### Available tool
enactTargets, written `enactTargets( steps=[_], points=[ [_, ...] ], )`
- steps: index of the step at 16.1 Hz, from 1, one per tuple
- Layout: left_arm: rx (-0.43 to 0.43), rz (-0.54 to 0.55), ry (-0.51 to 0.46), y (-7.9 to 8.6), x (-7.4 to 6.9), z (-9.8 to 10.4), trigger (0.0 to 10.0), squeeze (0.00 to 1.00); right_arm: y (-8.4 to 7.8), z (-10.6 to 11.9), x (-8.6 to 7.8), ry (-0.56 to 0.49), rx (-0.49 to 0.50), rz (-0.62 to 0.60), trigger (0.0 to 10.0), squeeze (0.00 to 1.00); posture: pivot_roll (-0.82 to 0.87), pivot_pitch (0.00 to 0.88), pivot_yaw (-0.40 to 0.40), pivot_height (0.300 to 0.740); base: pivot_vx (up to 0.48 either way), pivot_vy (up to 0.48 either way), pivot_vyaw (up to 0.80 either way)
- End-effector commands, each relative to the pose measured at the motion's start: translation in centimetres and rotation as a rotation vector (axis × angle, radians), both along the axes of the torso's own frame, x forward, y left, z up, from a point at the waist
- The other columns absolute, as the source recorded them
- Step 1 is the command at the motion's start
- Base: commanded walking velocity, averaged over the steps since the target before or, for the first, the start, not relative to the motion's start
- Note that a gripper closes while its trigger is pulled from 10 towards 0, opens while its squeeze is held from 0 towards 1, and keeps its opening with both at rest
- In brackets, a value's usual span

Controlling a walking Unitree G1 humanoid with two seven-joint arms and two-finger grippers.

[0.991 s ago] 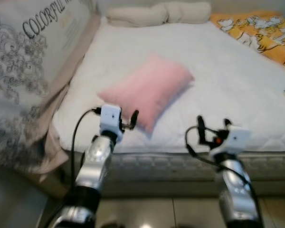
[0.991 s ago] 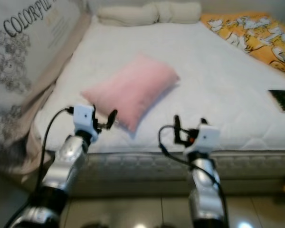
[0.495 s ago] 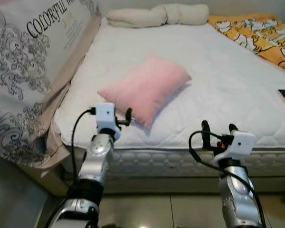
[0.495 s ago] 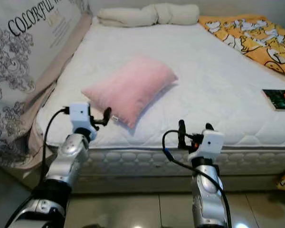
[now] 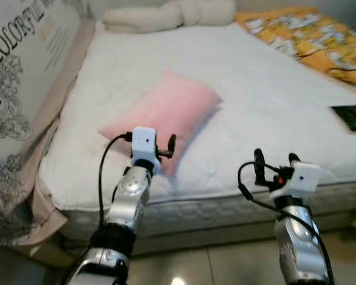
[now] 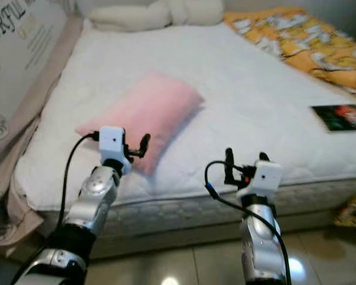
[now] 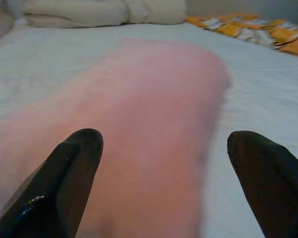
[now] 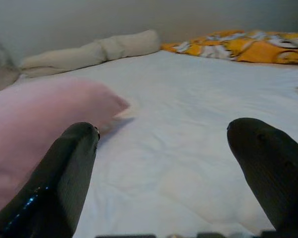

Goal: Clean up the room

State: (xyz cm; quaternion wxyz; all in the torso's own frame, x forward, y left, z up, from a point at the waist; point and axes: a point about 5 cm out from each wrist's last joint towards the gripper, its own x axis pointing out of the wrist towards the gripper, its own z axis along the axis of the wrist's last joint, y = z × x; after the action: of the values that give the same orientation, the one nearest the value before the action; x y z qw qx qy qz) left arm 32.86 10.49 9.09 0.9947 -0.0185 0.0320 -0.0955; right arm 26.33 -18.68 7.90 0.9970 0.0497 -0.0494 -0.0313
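A pink pillow (image 5: 169, 110) lies slantwise on the white mattress (image 5: 273, 83), its near end close to the bed's front edge. My left gripper (image 5: 166, 146) is open and held just before that near end; in the left wrist view the pillow (image 7: 144, 129) spreads right in front of the gripper (image 7: 166, 141). My right gripper (image 5: 276, 159) is open with nothing in it, and hovers at the bed's front edge, to the right of the pillow. The right wrist view looks between the gripper's (image 8: 164, 129) fingers at the pillow (image 8: 39, 114) and bare mattress (image 8: 188, 148).
A cream rolled bolster (image 5: 166, 13) lies at the head of the bed and an orange patterned blanket (image 5: 308, 32) at the far right. A dark book (image 5: 351, 116) rests near the right edge. A grey patterned cover (image 5: 18, 89) hangs at the left. Tiled floor (image 5: 196, 267) lies below.
The whole picture has shifted as the camera moved, so more of the bed's right side shows. My left gripper now stands closer to the pillow's near end. Both grippers stay open.
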Motion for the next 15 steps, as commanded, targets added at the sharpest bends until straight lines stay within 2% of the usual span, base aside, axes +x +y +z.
enactTargets(
  steps=[1, 6, 7, 9, 10, 11, 13, 15],
  points=[
    [0.012, -0.002, -0.044, -0.1, 0.4, 1.0, 10.0, 0.00, 0.2, 0.1, 0.1, -0.005, -0.004, 0.006, 10.0, 0.17, -0.09, 0.000, 0.039, 0.736, 0.480, 0.000, 0.00],
    [0.004, -0.003, -0.057, -0.3, 0.7, 1.6, 10.0, 0.00, 0.3, 0.1, 0.1, -0.007, -0.004, 0.012, 10.0, 0.17, -0.09, 0.000, 0.041, 0.736, 0.480, 0.000, 0.00],
    [0.044, 0.007, -0.084, -0.2, 1.4, 2.4, 10.0, 0.00, 0.4, 0.2, 0.0, -0.010, -0.004, 0.013, 10.0, 0.16, -0.10, 0.000, 0.043, 0.736, 0.480, 0.000, 0.00],
    [0.045, -0.031, -0.088, -0.8, 3.0, 4.1, 10.0, 0.00, 0.4, 0.3, 0.0, -0.016, -0.004, 0.014, 10.0, 0.16, -0.10, 0.000, 0.041, 0.736, 0.000, 0.000, 0.00],
    [0.121, -0.143, -0.026, -2.7, 4.5, 5.0, 10.0, 0.00, 0.7, 0.4, -0.3, -0.021, -0.005, 0.023, 10.0, 0.16, -0.11, 0.000, 0.048, 0.736, 0.000, 0.000, 0.00],
    [0.157, -0.178, 0.014, -3.4, 5.1, 5.1, 10.0, 0.00, 0.9, 0.4, -0.5, -0.021, -0.004, 0.024, 10.0, 0.16, -0.12, 0.000, 0.052, 0.736, 0.000, 0.000, 0.00],
    [0.207, -0.187, 0.110, -3.8, 5.3, 4.2, 10.0, 0.00, 1.0, 0.5, -1.1, -0.024, 0.000, 0.020, 10.0, 0.16, -0.15, 0.000, 0.071, 0.736, 0.000, 0.000, 0.00],
    [0.276, -0.178, 0.167, -3.9, 5.2, 3.0, 10.0, 0.00, 0.8, 0.7, -2.4, -0.029, -0.013, 0.018, 10.0, 0.17, -0.19, 0.000, 0.090, 0.736, 0.000, 0.000, 0.00]
  ],
)
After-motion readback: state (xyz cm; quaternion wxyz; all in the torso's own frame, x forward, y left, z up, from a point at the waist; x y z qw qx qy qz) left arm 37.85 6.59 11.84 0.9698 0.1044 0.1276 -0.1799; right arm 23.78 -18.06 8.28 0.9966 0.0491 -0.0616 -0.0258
